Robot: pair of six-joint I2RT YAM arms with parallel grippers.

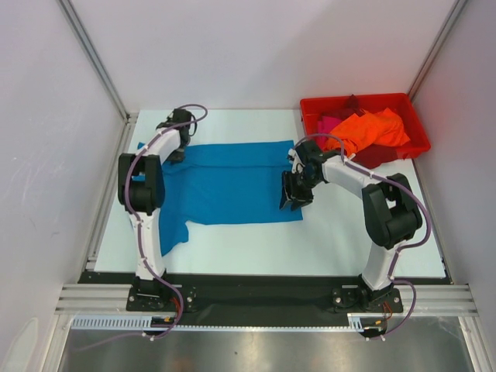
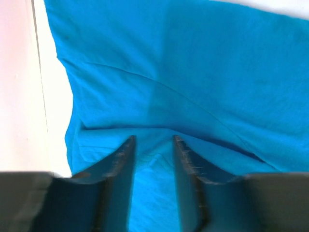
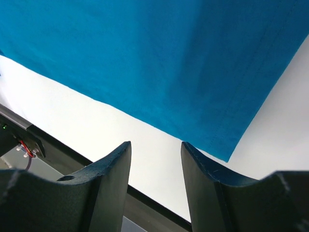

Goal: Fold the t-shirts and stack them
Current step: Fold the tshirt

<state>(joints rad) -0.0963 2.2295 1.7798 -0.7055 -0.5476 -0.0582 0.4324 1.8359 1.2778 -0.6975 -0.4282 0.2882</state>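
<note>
A teal-blue t-shirt (image 1: 232, 182) lies partly folded on the white table (image 1: 349, 240), one sleeve hanging toward the near left. My left gripper (image 1: 177, 153) is at the shirt's far left corner. In the left wrist view, the left gripper (image 2: 153, 140) has its fingers apart, with rumpled teal cloth (image 2: 193, 72) showing in the gap beneath them. My right gripper (image 1: 292, 200) hovers at the shirt's near right edge. In the right wrist view, the right gripper (image 3: 155, 145) is open and empty over bare table, just short of the shirt's corner (image 3: 169, 58).
A red plastic bin (image 1: 419, 124) stands at the back right, holding an orange t-shirt (image 1: 372, 128) and a magenta one (image 1: 329, 124). White walls close in the left, back and right sides. A metal rail (image 1: 263, 298) runs along the near edge.
</note>
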